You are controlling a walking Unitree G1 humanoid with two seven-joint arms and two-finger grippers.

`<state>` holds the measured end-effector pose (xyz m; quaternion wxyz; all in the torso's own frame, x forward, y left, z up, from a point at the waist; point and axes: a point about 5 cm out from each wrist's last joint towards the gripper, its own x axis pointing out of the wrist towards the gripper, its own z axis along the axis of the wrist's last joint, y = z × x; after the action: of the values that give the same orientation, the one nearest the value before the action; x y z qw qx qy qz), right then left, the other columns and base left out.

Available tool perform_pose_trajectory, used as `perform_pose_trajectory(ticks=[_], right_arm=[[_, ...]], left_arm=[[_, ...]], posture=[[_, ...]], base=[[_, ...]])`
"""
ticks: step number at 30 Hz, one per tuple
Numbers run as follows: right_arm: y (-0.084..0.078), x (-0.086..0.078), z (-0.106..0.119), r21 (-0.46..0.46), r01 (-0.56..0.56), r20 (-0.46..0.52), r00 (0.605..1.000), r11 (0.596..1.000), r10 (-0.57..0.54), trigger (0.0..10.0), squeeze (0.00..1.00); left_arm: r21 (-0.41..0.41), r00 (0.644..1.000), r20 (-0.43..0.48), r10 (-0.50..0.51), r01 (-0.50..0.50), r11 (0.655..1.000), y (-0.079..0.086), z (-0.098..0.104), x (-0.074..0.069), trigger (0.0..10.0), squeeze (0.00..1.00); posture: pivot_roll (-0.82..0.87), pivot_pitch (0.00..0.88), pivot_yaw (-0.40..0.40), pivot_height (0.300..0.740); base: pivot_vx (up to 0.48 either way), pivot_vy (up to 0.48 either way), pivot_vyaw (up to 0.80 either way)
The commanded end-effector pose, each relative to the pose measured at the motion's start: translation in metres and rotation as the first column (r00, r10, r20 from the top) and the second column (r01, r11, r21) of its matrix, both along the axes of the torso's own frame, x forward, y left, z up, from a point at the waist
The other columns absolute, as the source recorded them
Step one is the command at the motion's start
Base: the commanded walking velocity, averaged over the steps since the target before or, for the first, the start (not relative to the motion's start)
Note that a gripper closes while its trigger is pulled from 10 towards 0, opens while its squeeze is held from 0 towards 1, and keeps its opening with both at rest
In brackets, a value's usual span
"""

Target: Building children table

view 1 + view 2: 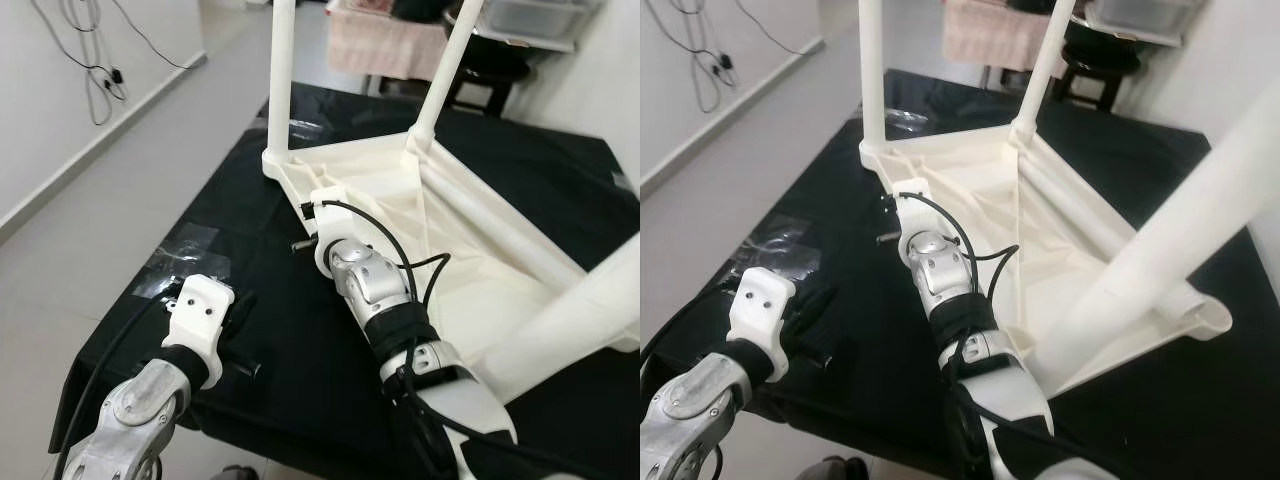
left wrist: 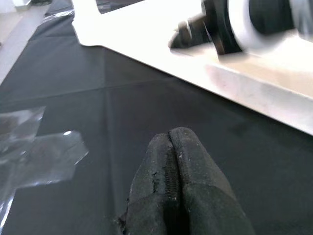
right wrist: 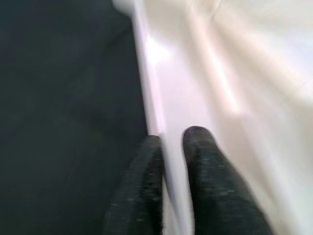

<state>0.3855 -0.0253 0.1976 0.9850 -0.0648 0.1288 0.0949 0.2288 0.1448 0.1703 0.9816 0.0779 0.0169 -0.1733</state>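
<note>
A white children's table [image 1: 470, 215] lies upside down on a black cloth [image 1: 270, 330]. Three legs stand up from it: one at the far-left corner [image 1: 281, 80], one at the back [image 1: 445, 70], and a thick one near me on the right [image 1: 590, 300]. My right gripper [image 3: 172, 139] is at the table's left rim [image 3: 156, 98], its fingers a little apart, not gripping it. My left gripper [image 2: 171, 142] hovers low over the cloth, left of the table, shut with nothing in it.
Clear tape or plastic film [image 1: 190, 250] lies on the cloth near its left edge. Grey floor and a white wall with hanging cables [image 1: 100, 70] lie to the left. Behind the table stand a black stool [image 1: 490, 60] and a pink cloth [image 1: 385, 40].
</note>
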Motion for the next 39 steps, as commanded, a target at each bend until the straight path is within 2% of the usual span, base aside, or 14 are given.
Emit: perform_pose_trajectory(ticks=[1,6,8,10,11,12,13,14,18,19,21,23,30,39], right_arm=[[0.035,-0.01,0.016,0.098,-0.114,0.059,0.992,0.989,0.108,10.0,1.0],[0.048,-0.019,0.023,0.176,-0.233,0.118,0.97,0.957,0.214,10.0,1.0],[0.057,-0.03,0.029,0.259,-0.381,0.175,0.922,0.887,0.345,10.0,1.0],[0.058,-0.033,0.03,0.289,-0.421,0.192,0.905,0.86,0.379,10.0,1.0],[0.049,-0.048,0.028,0.263,-0.589,0.271,0.805,0.764,0.528,10.0,0.85],[0.048,-0.053,0.027,0.245,-0.63,0.286,0.773,0.737,0.566,10.0,0.85],[0.048,-0.053,0.027,0.245,-0.63,0.286,0.773,0.737,0.566,10.0,0.85],[0.04,-0.056,0.019,0.231,-0.648,0.282,0.759,0.726,0.587,10.0,0.0],[0.023,-0.06,0.003,0.181,-0.666,0.246,0.743,0.724,0.622,10.0,0.0],[0.018,-0.066,-0.003,0.176,-0.696,0.233,0.716,0.696,0.658,10.0,0.0],[0.018,-0.066,-0.003,0.176,-0.696,0.233,0.716,0.696,0.658,10.0,0.0],[0.011,-0.074,-0.01,0.16,-0.731,0.219,0.682,0.663,0.698,10.0,0.0],[0.003,-0.075,-0.016,0.196,-0.699,0.194,0.715,0.688,0.672,10.0,0.0],[-0.009,-0.074,-0.018,0.194,-0.662,0.188,0.749,0.724,0.635,10.0,0.0]], left_arm=[[0.009,1.0,-0.005,-0.009,0.009,1.0,-0.001,-0.003,0.0,10.0,0.0],[0.011,1.0,-0.004,-0.005,0.005,1.0,0.0,-0.003,0.0,10.0,0.0],[0.014,1.0,-0.004,0.004,-0.004,1.0,0.001,-0.004,0.0,10.0,0.0],[0.015,1.0,-0.005,0.007,-0.007,1.0,0.002,-0.005,0.0,10.0,0.0],[0.038,0.998,-0.003,0.064,-0.064,0.997,0.008,-0.008,0.003,10.0,0.0],[0.044,0.997,-0.002,0.08,-0.079,0.996,0.01,-0.009,0.004,10.0,0.0],[0.044,0.997,-0.002,0.08,-0.079,0.996,0.01,-0.009,0.004,10.0,0.0],[0.056,0.993,-0.002,0.119,-0.118,0.991,0.015,-0.011,0.007,10.0,0.0],[0.076,0.981,-0.001,0.196,-0.196,0.978,0.026,-0.016,0.01,10.0,0.0],[0.083,0.973,-0.004,0.231,-0.23,0.97,0.032,-0.018,0.01,10.0,0.0],[0.083,0.973,-0.004,0.231,-0.23,0.97,0.032,-0.018,0.01,10.0,0.0],[0.085,0.951,-0.013,0.31,-0.307,0.948,0.044,-0.023,0.009,10.0,0.0],[0.127,0.868,-0.036,0.495,-0.488,0.864,0.077,-0.033,0.006,10.0,0.0],[0.124,0.855,-0.013,0.519,-0.514,0.849,0.085,-0.03,0.007,10.0,0.0]], posture=[[0.04,0.041,-0.075,0.74],[0.04,0.042,-0.074,0.74],[0.02,0.043,-0.072,0.74],[0.02,0.043,-0.072,0.74],[0.0,0.039,-0.061,0.74],[0.0,0.039,-0.061,0.74],[0.0,0.039,-0.061,0.74],[0.0,0.038,-0.055,0.74],[-0.01,0.034,-0.047,0.74],[-0.01,0.031,-0.044,0.74],[-0.01,0.031,-0.044,0.74],[-0.01,0.03,-0.041,0.74],[0.0,0.021,-0.037,0.74],[0.0,0.018,-0.032,0.74]], base=[[0.0,0.0,0.0],[0.0,0.0,0.0],[0.0,0.0,0.0],[0.0,0.0,0.0],[0.0,0.0,0.0],[0.0,0.0,0.0],[0.0,0.0,0.0],[0.0,0.0,0.0],[0.0,0.0,0.0],[0.0,0.0,0.0],[0.0,0.0,0.0],[0.0,0.0,0.0],[0.0,0.343,0.0],[0.0,0.436,0.0]])
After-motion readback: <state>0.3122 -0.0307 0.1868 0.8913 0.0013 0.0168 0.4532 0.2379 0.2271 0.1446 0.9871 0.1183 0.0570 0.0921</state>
